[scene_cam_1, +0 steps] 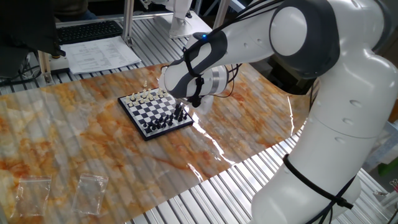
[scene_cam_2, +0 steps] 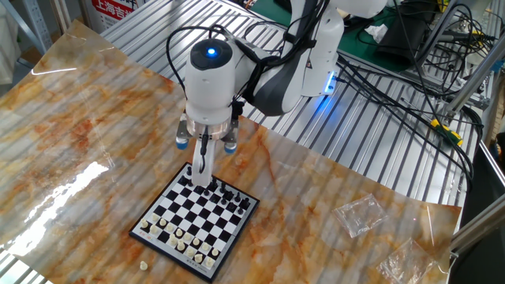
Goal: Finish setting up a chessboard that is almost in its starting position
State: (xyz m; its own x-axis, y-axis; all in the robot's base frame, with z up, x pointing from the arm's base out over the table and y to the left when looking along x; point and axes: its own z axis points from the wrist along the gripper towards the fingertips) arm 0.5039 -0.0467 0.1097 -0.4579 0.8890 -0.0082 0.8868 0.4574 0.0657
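1. Marbled orange sheeting is covering the desk (scene_cam_1: 74, 137), and the white arm (scene_cam_2: 260, 71) is being held over it.
2. Near the desk's middle, the chessboard (scene_cam_2: 195, 222) is lying flat.
3. Two clear plastic bags (scene_cam_1: 62, 190) are lying well apart from it.
4. Above the black row, the fingers (scene_cam_2: 203, 175) are being held close together; whether a piece is being pinched cannot be told.

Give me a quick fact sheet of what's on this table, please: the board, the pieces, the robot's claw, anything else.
board: chessboard flat on the marbled table cover
black pieces: row on the arm's side
cream pieces: row on the opposite side
stray piece: one cream piece off the board
gripper: down at the black row; open or shut unclear
extras: clear plastic bags
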